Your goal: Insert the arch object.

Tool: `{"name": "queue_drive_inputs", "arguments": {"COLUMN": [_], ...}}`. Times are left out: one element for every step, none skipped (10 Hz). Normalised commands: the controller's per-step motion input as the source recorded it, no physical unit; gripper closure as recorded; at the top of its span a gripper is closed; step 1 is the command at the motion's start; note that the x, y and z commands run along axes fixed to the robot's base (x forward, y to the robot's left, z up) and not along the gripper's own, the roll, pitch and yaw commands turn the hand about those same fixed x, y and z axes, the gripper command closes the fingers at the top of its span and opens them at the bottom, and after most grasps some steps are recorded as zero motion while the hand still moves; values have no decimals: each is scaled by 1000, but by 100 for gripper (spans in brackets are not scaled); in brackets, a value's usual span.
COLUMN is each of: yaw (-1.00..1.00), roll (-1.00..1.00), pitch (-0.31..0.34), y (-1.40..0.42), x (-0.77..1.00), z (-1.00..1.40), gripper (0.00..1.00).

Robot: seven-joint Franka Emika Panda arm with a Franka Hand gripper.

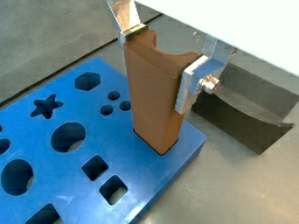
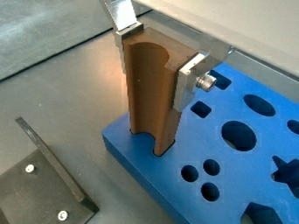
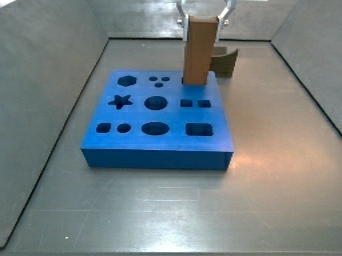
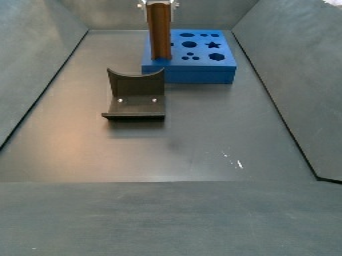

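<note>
The arch object (image 1: 156, 101) is a tall tan-brown bar with a scooped top end, standing upright. My gripper (image 1: 163, 59) is shut on it near its top, one silver finger (image 1: 191, 80) on each side. Its lower end meets a corner of the blue board (image 1: 146, 185); I cannot tell how deep it sits. Bar (image 2: 149, 101), gripper (image 2: 158, 54) and board (image 2: 176, 188) also show in the other wrist view. In the side views the bar (image 3: 201, 50) (image 4: 159, 30) rises from the board's corner (image 3: 160, 155) (image 4: 201, 72), with the gripper (image 3: 203, 12) (image 4: 156, 3) at the frame's top edge.
The blue board has several shaped holes, among them a star (image 1: 45, 107) and rounds. The dark fixture (image 4: 134, 95) stands on the grey floor right beside the board's corner, close to the bar (image 1: 239, 109) (image 2: 41, 184) (image 3: 225, 62). Sloped grey walls (image 3: 54, 120) surround the floor.
</note>
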Motion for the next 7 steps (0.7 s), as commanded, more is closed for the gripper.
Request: {"name": "queue_drive_inputs", "arguments": {"yaw": [0,-9,-49,-49,-3,0,0], "roll": [-13,-21,-33,-19,-14,-43,0], "pitch": [-23,-43,-27,-17,-10,0,0], "y": [0,0,0,0,6,23,0], "x": [0,0,0,0,0,0,0], "z": [-249,-349,-357,-303,-237,-26,0], "gripper": [100,100,100,100,100,100,100]}}
